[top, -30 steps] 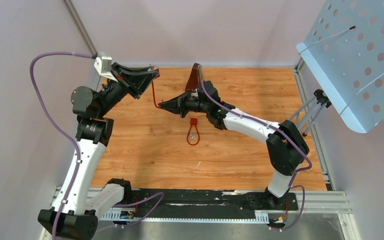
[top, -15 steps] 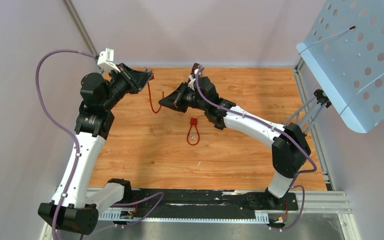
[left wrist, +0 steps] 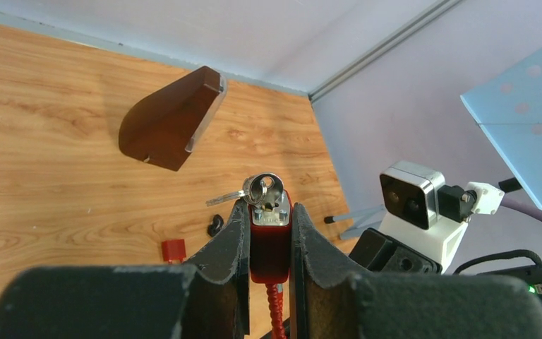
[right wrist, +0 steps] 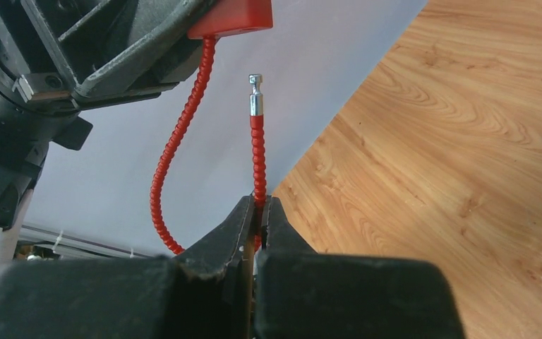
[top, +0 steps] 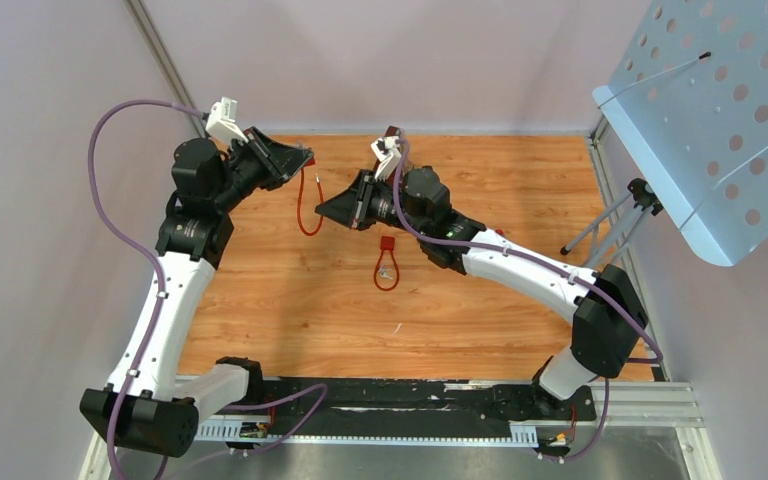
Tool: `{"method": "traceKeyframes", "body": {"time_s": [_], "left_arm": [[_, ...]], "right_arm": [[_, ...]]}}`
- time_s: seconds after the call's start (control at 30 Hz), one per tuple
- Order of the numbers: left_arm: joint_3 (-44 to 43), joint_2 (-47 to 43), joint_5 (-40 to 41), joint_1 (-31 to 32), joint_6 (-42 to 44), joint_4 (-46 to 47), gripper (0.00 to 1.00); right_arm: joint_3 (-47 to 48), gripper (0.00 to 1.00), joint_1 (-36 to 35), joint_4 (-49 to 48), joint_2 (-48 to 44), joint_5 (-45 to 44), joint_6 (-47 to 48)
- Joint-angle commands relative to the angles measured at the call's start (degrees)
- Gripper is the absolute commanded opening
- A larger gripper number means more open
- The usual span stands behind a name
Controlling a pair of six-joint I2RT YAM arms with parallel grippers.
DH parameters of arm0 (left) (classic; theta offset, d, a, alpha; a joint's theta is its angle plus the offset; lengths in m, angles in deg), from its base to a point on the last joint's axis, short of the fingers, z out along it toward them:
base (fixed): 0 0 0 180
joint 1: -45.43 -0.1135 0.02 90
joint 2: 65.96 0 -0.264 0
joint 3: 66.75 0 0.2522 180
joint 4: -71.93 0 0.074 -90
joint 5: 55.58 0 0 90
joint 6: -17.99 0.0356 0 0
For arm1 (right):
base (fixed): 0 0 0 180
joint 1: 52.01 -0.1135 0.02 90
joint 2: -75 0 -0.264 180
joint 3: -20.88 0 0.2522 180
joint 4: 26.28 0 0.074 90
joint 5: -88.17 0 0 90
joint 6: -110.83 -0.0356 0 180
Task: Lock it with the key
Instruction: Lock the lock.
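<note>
A red lock body [left wrist: 270,240] sits between the fingers of my left gripper [left wrist: 268,212], which is shut on it above the table's far left [top: 305,157]. A silver key [left wrist: 262,189] on a ring sticks out of the lock's metal face. The lock's red ribbed cable [right wrist: 176,134] hangs in a loop from the lock body [right wrist: 233,18]. My right gripper [right wrist: 260,205] is shut on the cable's free end. The metal tip [right wrist: 255,95] stands above the fingers, apart from the lock. In the top view the right gripper [top: 322,212] is just right of the cable loop [top: 301,205].
A second red cable lock [top: 387,265] lies on the wooden table [top: 480,320] below the right gripper. A brown wedge block [left wrist: 173,120] stands near the back wall. A perforated blue-grey panel [top: 720,110] on a stand overhangs the right side.
The left arm has swung its wrist round and drawn back slightly with the lock. The right wrist has rolled, its camera now on top. Both grips are unchanged.
</note>
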Motion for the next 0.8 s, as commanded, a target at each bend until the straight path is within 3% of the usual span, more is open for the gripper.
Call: {"method": "traceKeyframes", "body": {"time_s": [0.0, 0.77], "left_arm": [[-0.74, -0.18, -2.41, -0.32, -0.21, 1.67, 0.00], [0.02, -1.33, -7.03, -0.29, 3.46, -0.40, 0.00]], "right_arm": [[1.06, 0.00, -0.67, -7.41, -2.99, 2.28, 3.23], [2.08, 0.00, -0.68, -10.19, -2.27, -0.40, 4.94]]}}
